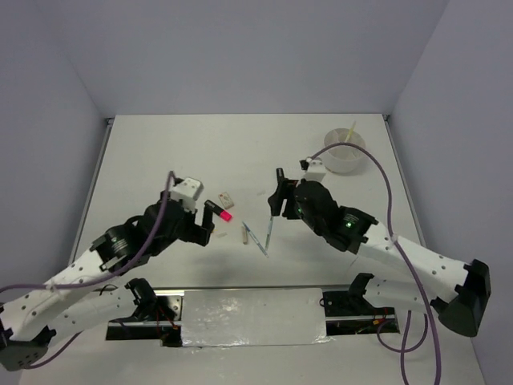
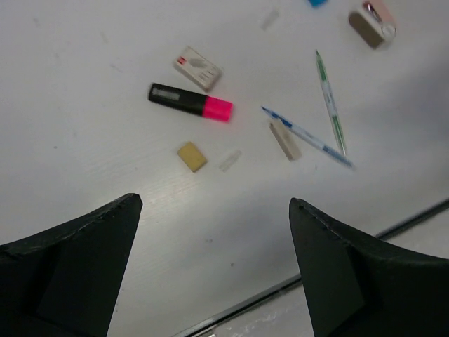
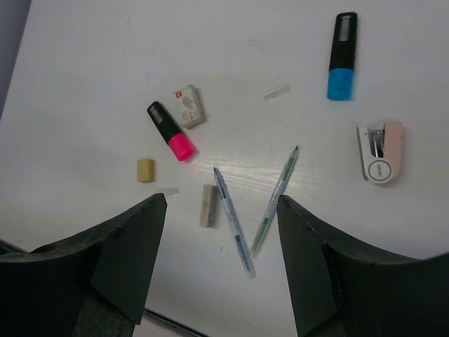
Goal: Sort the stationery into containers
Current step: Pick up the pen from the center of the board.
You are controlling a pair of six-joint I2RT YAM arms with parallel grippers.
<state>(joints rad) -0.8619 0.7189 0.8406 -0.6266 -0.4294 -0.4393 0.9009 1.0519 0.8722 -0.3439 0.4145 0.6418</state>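
Note:
Stationery lies scattered mid-table: a pink-and-black highlighter (image 1: 220, 211) (image 2: 191, 102) (image 3: 170, 131), a blue pen (image 3: 233, 221) (image 2: 306, 137), a green pen (image 3: 275, 200) (image 2: 330, 102), a long tan eraser (image 3: 208, 205), a small tan eraser (image 3: 145, 170) (image 2: 191, 156), a boxed white eraser (image 3: 189, 106) and a blue-and-black highlighter (image 3: 342, 56). The round white bowl (image 1: 346, 166) stands at the far right with a thin yellow stick (image 1: 351, 132) in it. My left gripper (image 1: 204, 222) (image 2: 214, 202) hovers open just near of the pink highlighter. My right gripper (image 1: 275, 196) (image 3: 221, 199) hovers open above the pens, holding nothing.
A pinkish stapler-like item (image 3: 379, 152) and a small clear cap (image 3: 276, 91) lie among the stationery. A metal strip (image 1: 252, 317) runs along the table's near edge between the arm bases. Purple cables loop over both arms, one across the bowl.

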